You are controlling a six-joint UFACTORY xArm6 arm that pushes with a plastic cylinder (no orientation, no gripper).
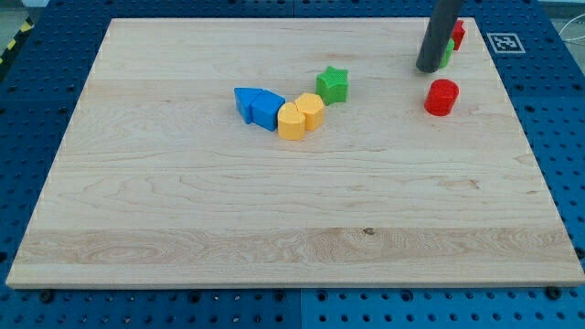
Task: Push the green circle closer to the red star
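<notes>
My tip (pixel 427 68) rests on the board at the view's upper right. A green block (pixel 447 52), mostly hidden behind the rod, sits just right of the tip and seems to touch it; its shape cannot be made out. A red block (pixel 458 33), partly hidden, sits right behind the green one at the top edge, and looks like the red star. A red cylinder-like block (pixel 441 97) lies a little below and right of the tip, apart from it.
A green star (pixel 333 84) lies left of the tip near the board's middle top. Two yellow blocks (pixel 301 116) and two blue blocks (pixel 259 105) form a touching row left of it. The wooden board's (pixel 274 219) top edge is close behind the red block.
</notes>
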